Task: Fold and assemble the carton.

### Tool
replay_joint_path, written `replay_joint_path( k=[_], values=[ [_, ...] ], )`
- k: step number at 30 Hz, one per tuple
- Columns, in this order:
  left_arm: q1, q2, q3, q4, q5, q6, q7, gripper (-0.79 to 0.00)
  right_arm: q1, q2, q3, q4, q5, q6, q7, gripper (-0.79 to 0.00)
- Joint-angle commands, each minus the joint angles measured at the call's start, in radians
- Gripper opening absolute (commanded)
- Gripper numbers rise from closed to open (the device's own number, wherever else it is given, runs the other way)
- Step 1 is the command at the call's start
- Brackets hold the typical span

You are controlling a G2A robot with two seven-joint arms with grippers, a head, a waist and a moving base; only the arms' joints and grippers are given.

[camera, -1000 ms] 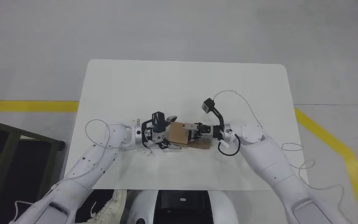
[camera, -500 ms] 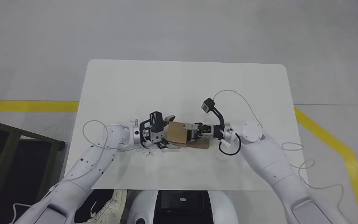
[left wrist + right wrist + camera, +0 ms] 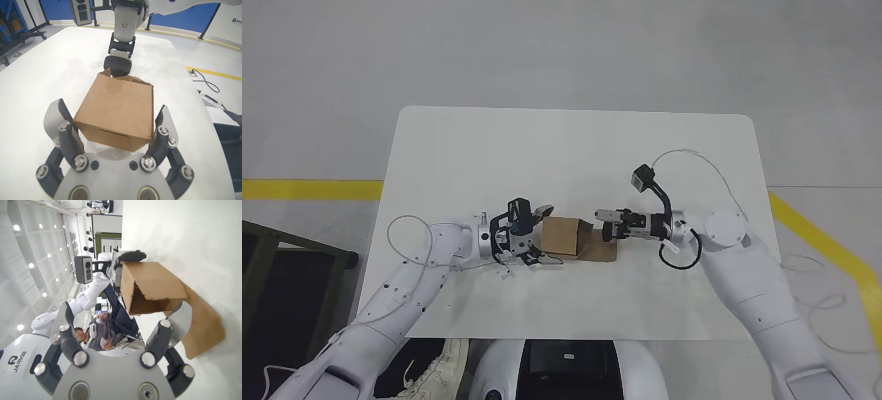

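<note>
Matt cardboard carton [image 3: 562, 237]; smooth, perhaps laminate table [image 3: 542, 150].

Top view: left arm [image 3: 407, 292] and right arm [image 3: 760, 298] have glossy white shells, with rounded housings at the joints.

A thin white cable [image 3: 687, 152] arcs right of centre, by the right arm. A second cable loop [image 3: 390, 238] lies at the left arm, left of centre.

Wrist cameras sit on black brackets: right wrist camera [image 3: 644, 177], left wrist camera [image 3: 523, 212]. Close up, the casings are grey with dark lenses.

Left gripper [image 3: 113, 109]:
- pale grey base plate
- black linkages
- silver slotted screws [image 3: 80, 161]
- silver-backed fingers [image 3: 52, 117] faced with black ribbed pads

Right gripper [image 3: 123, 308]: same build.

Dark logo print [image 3: 17, 361] on a white shell, lower left of the frame.
</note>
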Motion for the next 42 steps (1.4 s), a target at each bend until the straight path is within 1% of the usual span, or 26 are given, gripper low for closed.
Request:
replay_joint_path(
  k=[1, 4, 10, 14, 18, 24, 30, 34, 42],
  values=[
    [0.0, 0.0, 0.0, -0.001, -0.001, -0.001, 0.0, 0.0, -0.001, 0.001, 0.004, 0.004, 0.001, -0.013, -0.009, 0.0],
    [0.0, -0.001, -0.001, -0.001, -0.002, 0.0, -0.001, 0.0, 0.01, -0.005, -0.008, 0.02, 0.014, -0.062, 0.0, 0.0],
    [0.0, -0.002, -0.001, -0.002, -0.002, -0.001, -0.002, 0.0, 0.057, -0.025, -0.061, 0.074, 0.036, -0.164, 0.053, 0.0],
    [0.0, -0.002, -0.002, -0.002, -0.002, -0.002, -0.003, 0.0, 0.093, -0.039, -0.098, 0.111, 0.06, -0.2, 0.119, 0.0],
    [0.0, -0.002, -0.003, -0.002, -0.003, 0.001, -0.004, 0.0, 0.125, -0.049, -0.135, 0.122, 0.074, -0.188, 0.164, 0.0],
    [0.0, -0.003, -0.004, -0.003, -0.002, -0.003, -0.006, 0.0, 0.141, -0.047, -0.164, 0.111, 0.093, -0.156, 0.196, 0.0],
    [0.0, -0.003, -0.005, -0.005, -0.003, -0.004, -0.006, 0.0, 0.14, -0.05, -0.169, 0.15, 0.134, -0.166, 0.18, 0.0],
    [0.0, -0.003, -0.007, -0.005, -0.003, -0.002, -0.005, 0.0, 0.127, -0.056, -0.171, 0.167, 0.152, -0.166, 0.135, 0.0],
    [0.002, -0.004, -0.009, -0.008, -0.006, -0.003, -0.007, 0.0, 0.081, -0.063, -0.164, 0.147, 0.17, -0.178, 0.035, 0.0]
  ],
)
